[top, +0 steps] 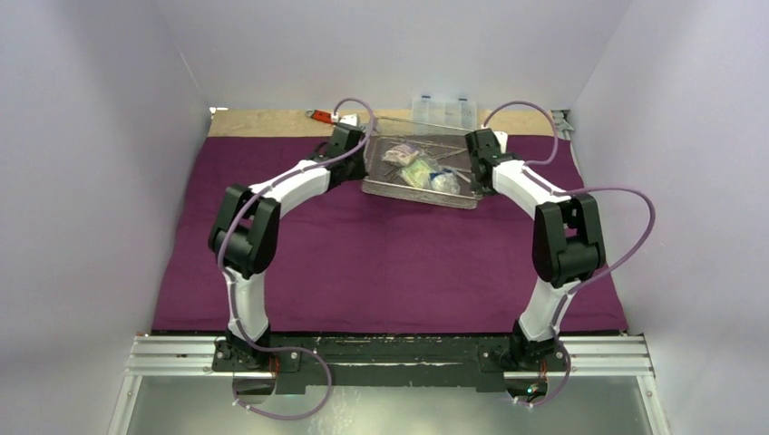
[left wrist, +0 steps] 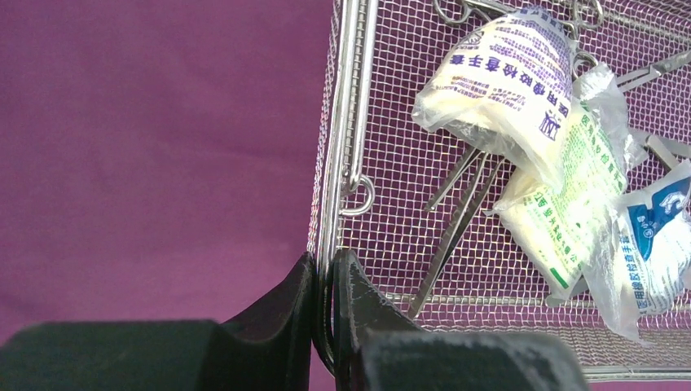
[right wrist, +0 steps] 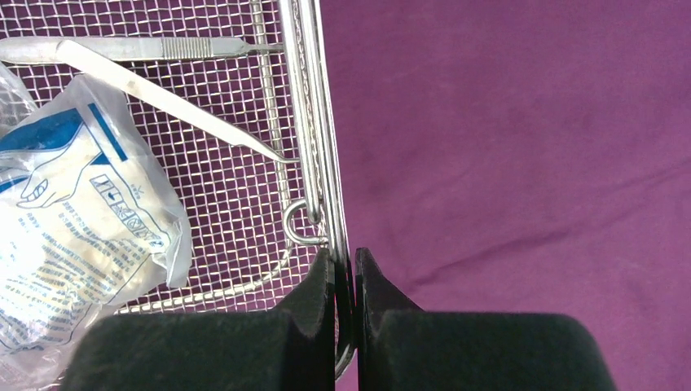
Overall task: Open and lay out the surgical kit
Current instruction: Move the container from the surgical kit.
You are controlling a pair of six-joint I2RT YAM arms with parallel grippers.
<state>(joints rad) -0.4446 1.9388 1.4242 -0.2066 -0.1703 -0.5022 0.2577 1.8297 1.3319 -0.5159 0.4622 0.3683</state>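
You have the wire-mesh tray (top: 419, 193) pinched from both ends. The left jaws are closed together on the rim wire of its left side, and the right jaws are clamped the same way on the rim wire of its right side. A grip at each end looks meant to keep the tray level, so that nothing loose slides when you move it.

The tray sits toward the far middle of the purple cloth (top: 390, 272), which is already spread flat over the worktop. It lies skewed to the cloth's edges. You cannot tell from these views whether its base is resting on the cloth or just clear of it.

Everything is still inside the tray: three clear packets (left wrist: 497, 77) are heaped on the steel instruments (left wrist: 460, 216), and the slim tweezers (right wrist: 171, 98) lean against the right wall. The cloth in front is open ground for laying them out. By my reading, the tray is being positioned first and the contents come after
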